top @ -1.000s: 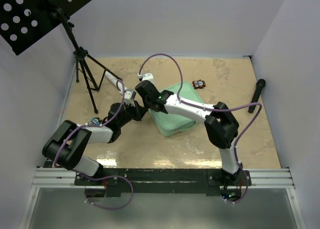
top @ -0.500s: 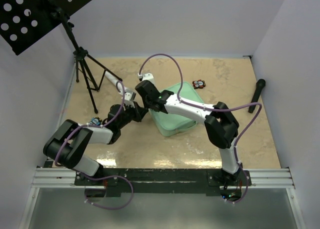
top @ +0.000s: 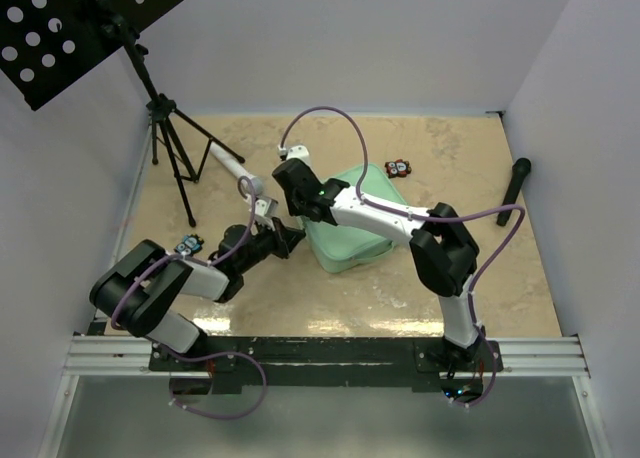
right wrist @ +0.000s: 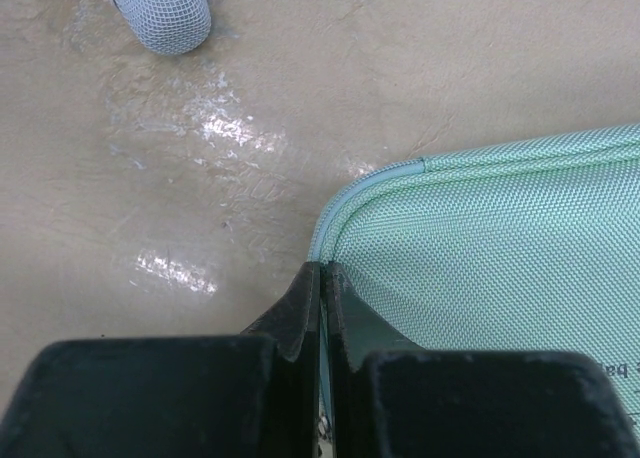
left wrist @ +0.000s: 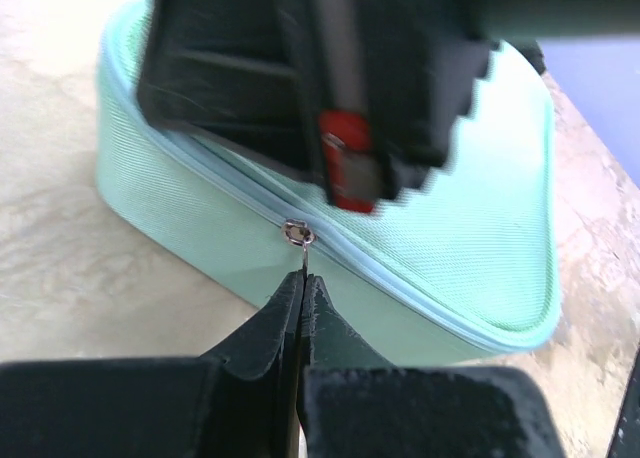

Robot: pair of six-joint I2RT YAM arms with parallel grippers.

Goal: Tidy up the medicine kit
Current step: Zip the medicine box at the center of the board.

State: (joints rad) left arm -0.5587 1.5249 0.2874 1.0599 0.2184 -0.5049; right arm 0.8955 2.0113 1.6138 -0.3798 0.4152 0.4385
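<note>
Over on the left: pinching the zip pull (left wrist: 297, 234) by its tab with the left gripper (left wrist: 302, 278), pressed flat together, at the side wall of the medicine kit (top: 349, 246). Mint-green, soft woven fabric, rounded corners, paler zip line. Lying flat mid-table, turned diagonal, one corner aimed near-left; roughly square, no clear long axis. Lid down, contents hidden. Clamped tight at its left corner with the right gripper (right wrist: 321, 270). Rightward, near the far corner, small black-and-red gadget (top: 399, 166).

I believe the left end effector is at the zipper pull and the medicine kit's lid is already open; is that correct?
Not quite: the left wrist view shows the medicine kit closed, lid down. The left end effector is at the zipper pull.
</note>
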